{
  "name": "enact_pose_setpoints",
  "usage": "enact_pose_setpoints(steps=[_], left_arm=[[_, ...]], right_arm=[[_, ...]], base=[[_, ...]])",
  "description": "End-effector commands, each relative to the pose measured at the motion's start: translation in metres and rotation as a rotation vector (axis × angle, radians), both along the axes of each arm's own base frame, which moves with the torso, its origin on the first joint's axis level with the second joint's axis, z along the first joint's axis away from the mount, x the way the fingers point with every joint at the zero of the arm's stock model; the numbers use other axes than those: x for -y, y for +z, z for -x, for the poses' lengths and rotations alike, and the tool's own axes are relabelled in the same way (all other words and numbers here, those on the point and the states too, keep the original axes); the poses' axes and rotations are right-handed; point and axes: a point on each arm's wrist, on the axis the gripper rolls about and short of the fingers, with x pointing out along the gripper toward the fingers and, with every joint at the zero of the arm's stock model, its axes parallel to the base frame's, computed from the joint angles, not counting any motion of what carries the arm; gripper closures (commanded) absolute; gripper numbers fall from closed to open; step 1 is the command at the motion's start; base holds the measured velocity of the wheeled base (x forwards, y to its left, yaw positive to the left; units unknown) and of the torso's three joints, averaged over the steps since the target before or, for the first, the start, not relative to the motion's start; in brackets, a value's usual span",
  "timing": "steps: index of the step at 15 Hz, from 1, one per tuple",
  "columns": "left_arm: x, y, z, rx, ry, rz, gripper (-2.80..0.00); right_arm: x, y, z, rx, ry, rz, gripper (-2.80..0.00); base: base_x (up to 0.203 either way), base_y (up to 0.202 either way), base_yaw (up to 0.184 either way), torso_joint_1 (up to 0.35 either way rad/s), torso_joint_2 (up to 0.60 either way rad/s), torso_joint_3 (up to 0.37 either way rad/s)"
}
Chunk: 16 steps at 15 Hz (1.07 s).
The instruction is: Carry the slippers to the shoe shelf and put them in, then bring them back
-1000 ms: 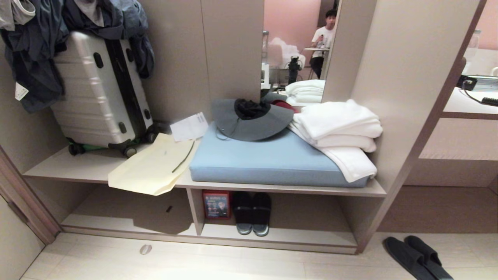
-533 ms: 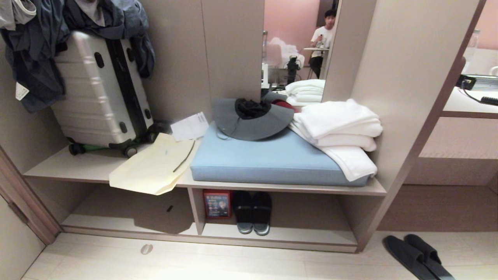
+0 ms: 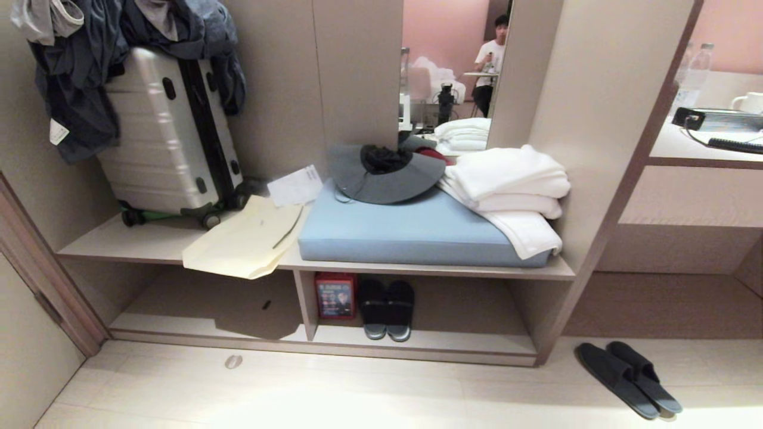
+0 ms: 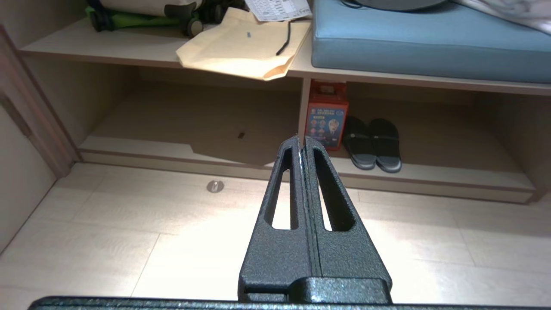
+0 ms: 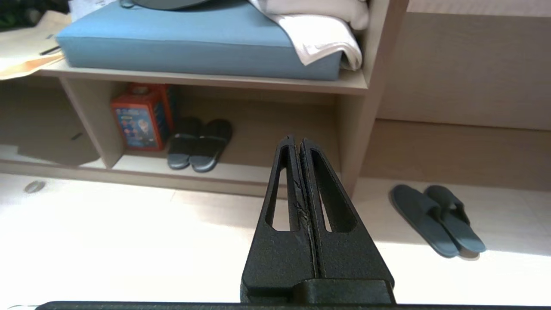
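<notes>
Both grippers, left gripper (image 4: 300, 142) and right gripper (image 5: 297, 142), hang empty above the floor, fingers pressed together; neither appears in the head view, where the slippers (image 3: 627, 378) lie outside the shoe shelf (image 3: 417, 348).

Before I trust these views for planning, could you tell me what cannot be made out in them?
- Slippers on the floor: their soles are hidden in every view, since they lie flat.
- Chunkier pair in the shoe shelf: in the head view the heels sit in shadow under the bench.
- Red box: its print is too small to read.
- Left hand and right hand: both are outside the head view.
- Suitcase: clothes cover its top.
</notes>
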Motion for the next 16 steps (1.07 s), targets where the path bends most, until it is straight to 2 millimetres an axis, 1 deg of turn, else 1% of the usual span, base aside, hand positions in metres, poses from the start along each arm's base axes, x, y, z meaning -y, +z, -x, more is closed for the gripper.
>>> enact_pose_setpoints(steps=[1,16], left_arm=[[0.0000,-0.0002,-0.0001,-0.001,0.001,0.001,0.00],[0.0000,0.0000,0.0000,0.000,0.001,0.001,0.00]], right_arm=[[0.0000,0.0001,0.0000,0.001,-0.001,-0.004,0.00],[0.0001,0.0001,0.0000,0.001,-0.004,-0.008,0.00]], base=[[-0.196,0.000,0.002,-0.003,0.00,-0.002],[-0.195,0.000,0.001,0.003,0.00,0.003]])
